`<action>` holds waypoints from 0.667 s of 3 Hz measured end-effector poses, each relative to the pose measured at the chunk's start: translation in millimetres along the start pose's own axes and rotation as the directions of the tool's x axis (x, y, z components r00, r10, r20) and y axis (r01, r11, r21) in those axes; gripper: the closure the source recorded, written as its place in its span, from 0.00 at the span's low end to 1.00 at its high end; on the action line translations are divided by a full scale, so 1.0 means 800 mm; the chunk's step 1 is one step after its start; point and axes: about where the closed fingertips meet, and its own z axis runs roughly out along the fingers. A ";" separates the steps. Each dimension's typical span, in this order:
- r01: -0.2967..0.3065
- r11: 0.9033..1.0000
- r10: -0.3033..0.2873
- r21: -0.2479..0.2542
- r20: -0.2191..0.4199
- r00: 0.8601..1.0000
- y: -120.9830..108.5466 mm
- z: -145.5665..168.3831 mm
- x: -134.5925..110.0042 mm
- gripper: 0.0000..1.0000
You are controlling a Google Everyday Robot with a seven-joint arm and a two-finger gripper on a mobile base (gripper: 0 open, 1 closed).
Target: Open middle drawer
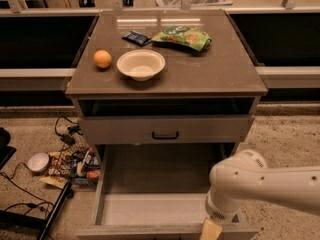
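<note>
The middle drawer (155,204) sits pulled well out beneath the closed upper drawer (125,130), its long front running left to right. The gripper (211,229) hangs at that front rim, right of centre. Whether it is gripping anything cannot be told.

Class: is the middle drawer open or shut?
Open. The middle drawer is pulled far out, its bare grey inside showing below the shut handled drawer. The gripper sits at its front edge.
</note>
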 end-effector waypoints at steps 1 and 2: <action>-0.042 0.996 0.037 0.073 0.075 0.997 -0.043 -0.132 0.011 0.00; 0.038 0.988 -0.053 0.151 0.099 0.994 -0.072 -0.255 0.015 0.00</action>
